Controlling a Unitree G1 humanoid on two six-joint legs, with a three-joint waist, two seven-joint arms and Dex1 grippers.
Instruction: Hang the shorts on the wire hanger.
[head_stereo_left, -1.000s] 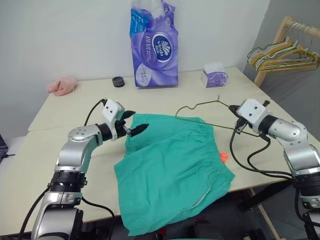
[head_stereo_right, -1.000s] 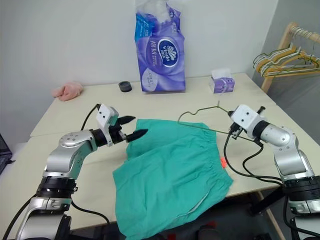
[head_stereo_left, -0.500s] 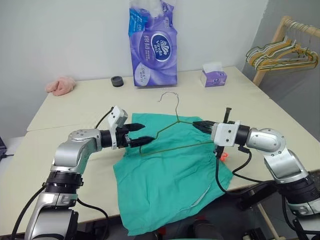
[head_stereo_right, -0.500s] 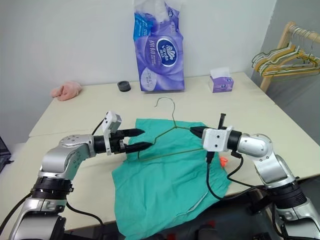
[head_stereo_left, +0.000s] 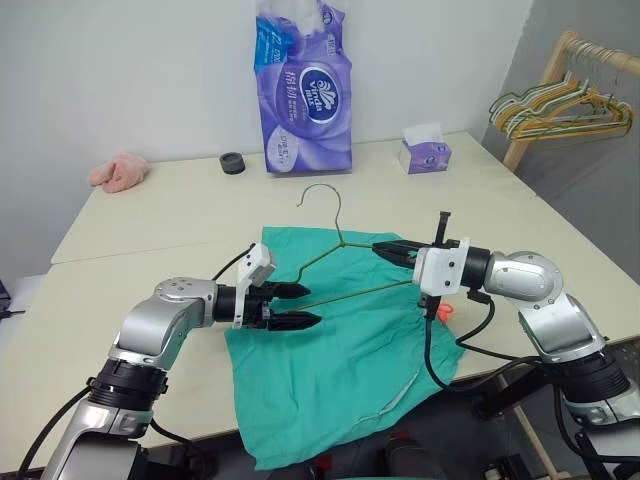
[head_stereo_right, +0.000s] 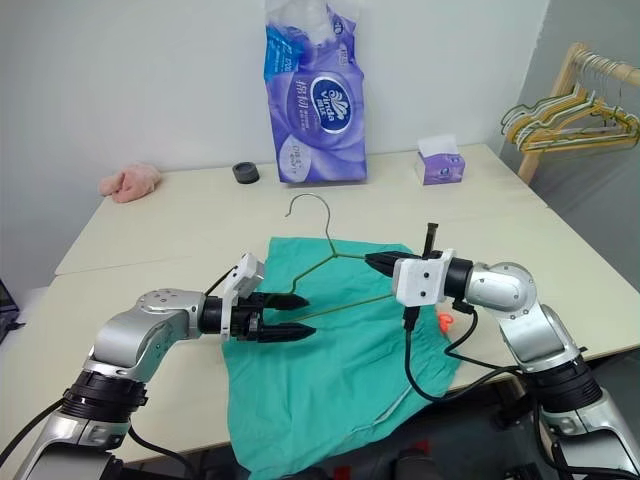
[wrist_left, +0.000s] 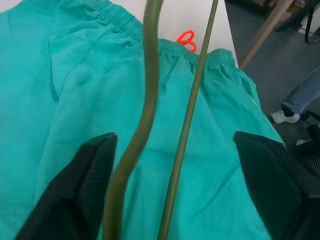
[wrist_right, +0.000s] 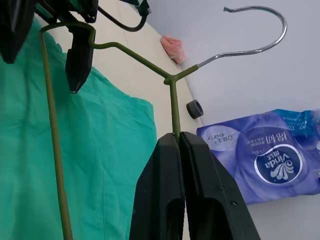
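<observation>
Here the right gripper was pinched shut on the wire hanger, holding it up over the shorts lying flat below. The left gripper stood open around the hanger's far corner, probably to steady it.

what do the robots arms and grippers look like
Both arms are silver-grey metal with rounded joint housings and black bands between segments. Each wrist carries a white boxy block, with loose black cables looping alongside. The left gripper and right gripper each have two tapered matte black fingers.
</observation>
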